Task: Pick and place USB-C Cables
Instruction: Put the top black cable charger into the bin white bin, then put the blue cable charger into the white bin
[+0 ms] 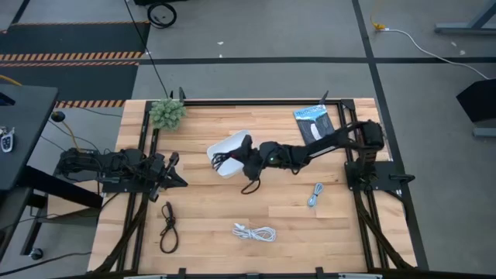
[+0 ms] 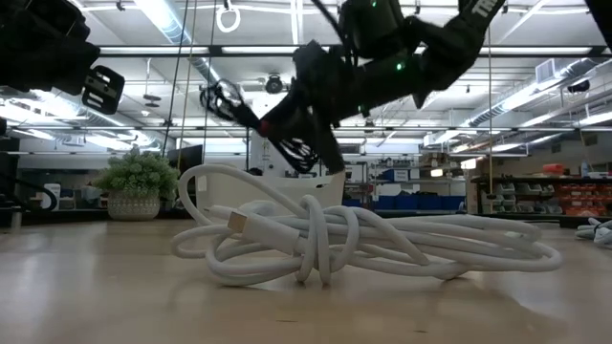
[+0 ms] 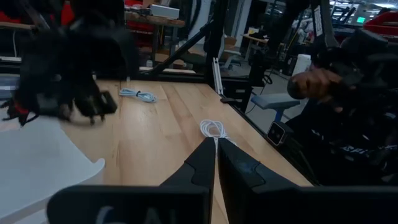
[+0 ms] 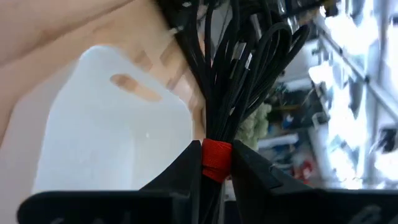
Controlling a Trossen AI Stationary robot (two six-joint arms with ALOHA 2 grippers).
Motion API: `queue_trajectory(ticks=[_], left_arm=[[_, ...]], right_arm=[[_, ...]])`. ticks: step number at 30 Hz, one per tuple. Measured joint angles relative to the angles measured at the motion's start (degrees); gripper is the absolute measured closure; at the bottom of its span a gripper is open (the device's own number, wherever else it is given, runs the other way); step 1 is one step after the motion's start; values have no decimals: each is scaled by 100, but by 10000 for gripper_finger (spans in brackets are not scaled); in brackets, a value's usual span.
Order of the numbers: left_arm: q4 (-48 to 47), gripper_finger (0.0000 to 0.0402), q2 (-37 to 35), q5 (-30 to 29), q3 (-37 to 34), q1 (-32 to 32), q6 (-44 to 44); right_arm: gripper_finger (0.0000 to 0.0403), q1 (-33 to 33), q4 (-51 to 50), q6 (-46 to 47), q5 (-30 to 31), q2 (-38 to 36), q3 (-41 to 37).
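Observation:
My right gripper [image 1: 243,158] reaches from the table's right side to the white tray [image 1: 227,147] and is shut on the black cable with the red tie [image 4: 236,74]. In the low view that cable [image 2: 273,124] hangs in the air above the table. The white cable [image 1: 254,232] lies coiled near the near edge and fills the low view's foreground [image 2: 335,239]. Right of centre lies the grey-blue cable [image 1: 315,194]. The dark brown-black cable [image 1: 168,225] lies at near left. My left gripper [image 1: 180,178] waits shut at the left side, touching nothing. My right gripper pinches the black cable bundle at its red tie [image 4: 216,158] between the two fingers, which lie across the bundle. It comes slanting down from the table's right. One end's loops [image 4: 249,56] fan out past the fingers over the tray.
A flat black-and-blue packet [image 1: 314,122] lies at far right. A small potted plant [image 1: 167,113] stands at the far left corner. A black frame [image 1: 256,101] edges the wooden table. Bare wood lies between the tray and the white cable.

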Motion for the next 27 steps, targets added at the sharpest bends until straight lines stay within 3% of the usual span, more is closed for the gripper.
queue_trajectory(ticks=[3, 8, 17, 27], left_arm=[[2, 377, 0, -1, 0, 1, 0], [2, 377, 0, -1, 0, 0, 1], [3, 377, 0, -1, 0, 0, 0], [2, 377, 0, -1, 0, 0, 2]], right_arm=[[327, -2, 19, -451, 88, 268, -3], [319, -2, 53, -121, 558, 471, -3], [256, -4, -42, 78, 795, 472, -4], [222, 355, -206, 154, 1956, 81, -2]])
